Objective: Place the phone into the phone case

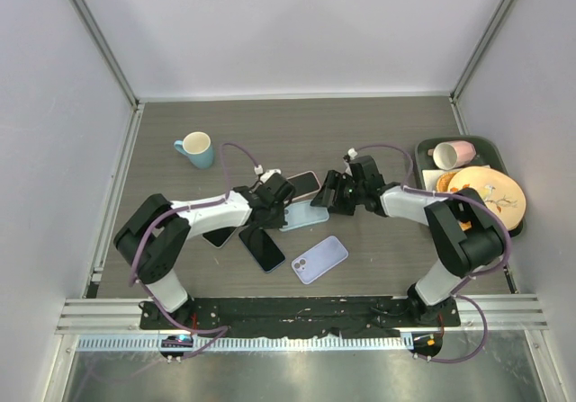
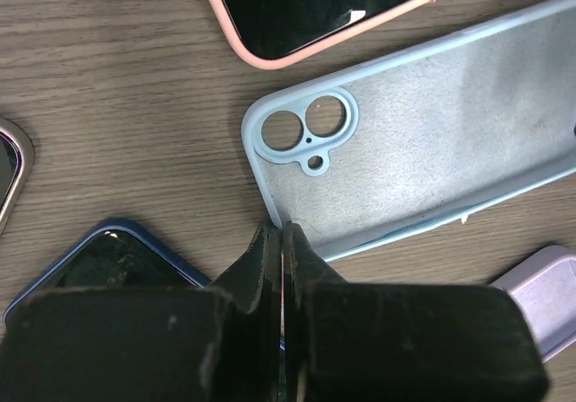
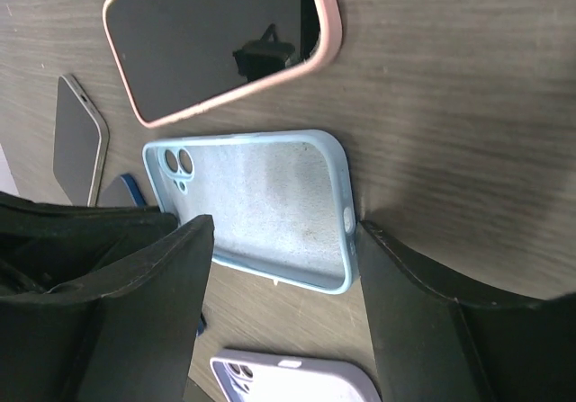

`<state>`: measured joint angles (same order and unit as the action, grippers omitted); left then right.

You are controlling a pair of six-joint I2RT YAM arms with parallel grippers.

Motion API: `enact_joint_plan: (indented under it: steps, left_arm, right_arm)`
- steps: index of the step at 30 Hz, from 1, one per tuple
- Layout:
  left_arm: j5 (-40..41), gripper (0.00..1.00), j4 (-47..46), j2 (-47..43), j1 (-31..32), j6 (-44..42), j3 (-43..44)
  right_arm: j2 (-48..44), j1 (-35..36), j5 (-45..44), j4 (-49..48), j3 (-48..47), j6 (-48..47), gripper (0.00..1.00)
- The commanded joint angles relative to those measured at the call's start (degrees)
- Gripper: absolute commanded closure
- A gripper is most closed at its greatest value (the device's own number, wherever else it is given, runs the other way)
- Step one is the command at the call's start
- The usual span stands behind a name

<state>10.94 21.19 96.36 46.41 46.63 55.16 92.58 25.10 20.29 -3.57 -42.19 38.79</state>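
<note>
"What's closest, the left gripper [image 2: 282, 238]?"

"Yes. Its fingers are squeezed together, tips at the rim of the light blue case [image 2: 432, 132]. Whether they nip it, I can't tell."

"And the case?"

"Flat on the table [image 1: 378, 141], hollow side up. The right gripper [image 3: 286, 231], partly open, straddles its end. The dark blue phone [image 2: 99, 263] is just beside it, a pink-cased phone [image 3: 216, 42] beyond."
</note>
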Motion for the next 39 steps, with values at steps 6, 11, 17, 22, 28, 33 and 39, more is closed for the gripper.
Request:
enact_joint_plan:
  steps: [6,11,17,22,28,33,39]
  left_arm:
    - [-4.2,1.0,-2.9,2.6,-8.0,-3.1,3.3]
    - [-5.3,1.0,-0.9,8.0,-12.0,-7.5,9.0]
    - [-5.4,1.0,2.9,14.2,-13.4,-13.4,18.8]
    - [-7.9,1.0,2.7,15.4,-13.4,-15.2,20.1]
    - [-8.7,1.0,0.0,9.5,-11.6,-13.2,13.8]
    - [-8.7,1.0,-2.3,6.0,-7.4,-8.8,8.6]
    - [-7.9,1.0,-2.7,5.2,-3.3,-5.8,6.7]
  right_arm:
    - [7.6,2.2,2.7,-3.7,-7.1,2.3,0.31]
    - [10.7,2.4,3.3,-4.9,-9.8,3.5,0.31]
    - [11.7,2.5,3.6,-5.0,-11.9,4.1,0.32]
    - [10.3,2.6,4.2,-4.6,-11.2,3.9,0.31]
    - [4.9,2.9,4.5,-4.1,-7.1,4.1,0.32]
    - [-1.3,3.8,4.2,-4.1,-1.1,5.1,0.32]
    - [-9.2,4.8,1.5,-2.9,4.6,5.2,0.31]
